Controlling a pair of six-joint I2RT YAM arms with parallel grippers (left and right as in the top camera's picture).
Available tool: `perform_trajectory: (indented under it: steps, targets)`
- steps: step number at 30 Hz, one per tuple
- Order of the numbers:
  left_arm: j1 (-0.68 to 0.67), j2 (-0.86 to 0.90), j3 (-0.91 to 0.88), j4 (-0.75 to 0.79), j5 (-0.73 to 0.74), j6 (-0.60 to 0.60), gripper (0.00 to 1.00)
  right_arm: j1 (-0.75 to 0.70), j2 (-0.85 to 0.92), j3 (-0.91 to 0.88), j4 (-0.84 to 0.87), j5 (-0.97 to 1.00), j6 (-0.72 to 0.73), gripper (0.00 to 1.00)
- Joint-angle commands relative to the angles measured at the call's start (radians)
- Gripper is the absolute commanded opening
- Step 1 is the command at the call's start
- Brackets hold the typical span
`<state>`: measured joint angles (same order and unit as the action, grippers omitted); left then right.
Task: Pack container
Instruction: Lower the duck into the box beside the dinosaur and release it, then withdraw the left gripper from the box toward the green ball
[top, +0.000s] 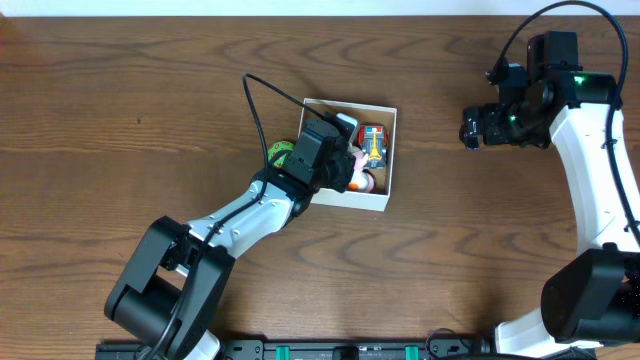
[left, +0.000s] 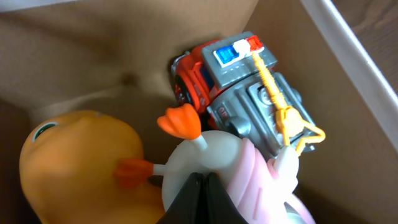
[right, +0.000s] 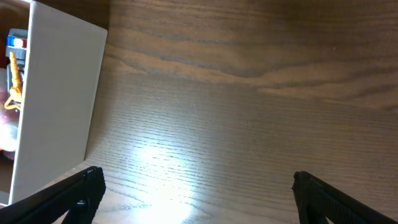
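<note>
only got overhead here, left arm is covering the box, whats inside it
Observer: The left wrist view shows a grey and red toy vehicle with a yellow cord lying in the container.
Operator: anything else in there
Observer: Yes, an orange toy with a rounded body, and beside it a white and pink toy with an orange beak.
Operator: right gripper holding anything
Observer: No. In the right wrist view the right gripper is open and empty over the bare table, with the container's white wall to its left.
</note>
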<state>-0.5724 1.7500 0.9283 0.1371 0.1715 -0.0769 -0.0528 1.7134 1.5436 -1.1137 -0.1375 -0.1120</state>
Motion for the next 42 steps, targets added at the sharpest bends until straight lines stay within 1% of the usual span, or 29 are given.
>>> perform_trajectory:
  steps: [1,12,19,21,23,29,32,36,42]
  targets:
    - [-0.002,0.036,0.010,-0.021,-0.049,0.029,0.06,0.000,-0.023,0.013,-0.001,0.000,0.014,0.99]
    - [-0.002,0.018,0.033,-0.036,-0.069,0.051,0.06,-0.001,-0.023,0.013,-0.001,0.000,0.014,0.99]
    - [-0.001,-0.125,0.093,-0.126,-0.076,0.051,0.06,0.000,-0.023,0.013,-0.001,0.000,0.014,0.99]
    - [-0.001,-0.179,0.105,-0.155,-0.106,0.051,0.06,0.000,-0.023,0.013,-0.001,0.000,0.014,0.99]
    - [-0.001,-0.235,0.108,-0.184,-0.171,0.051,0.06,0.000,-0.023,0.013,-0.001,0.000,0.014,0.99]
    - [0.012,-0.358,0.108,-0.301,-0.455,0.066,0.06,0.000,-0.023,0.013,-0.001,0.000,0.014,0.99]
    - [0.043,-0.378,0.108,-0.357,-0.537,0.066,0.06,0.000,-0.023,0.013,-0.001,0.000,0.014,0.99]
    - [0.121,-0.373,0.108,-0.406,-0.550,0.060,0.06,0.000,-0.023,0.013,-0.001,0.000,0.014,0.99]
    - [0.255,-0.360,0.108,-0.420,-0.531,-0.030,0.06,0.000,-0.023,0.013,-0.001,0.000,0.014,0.99]
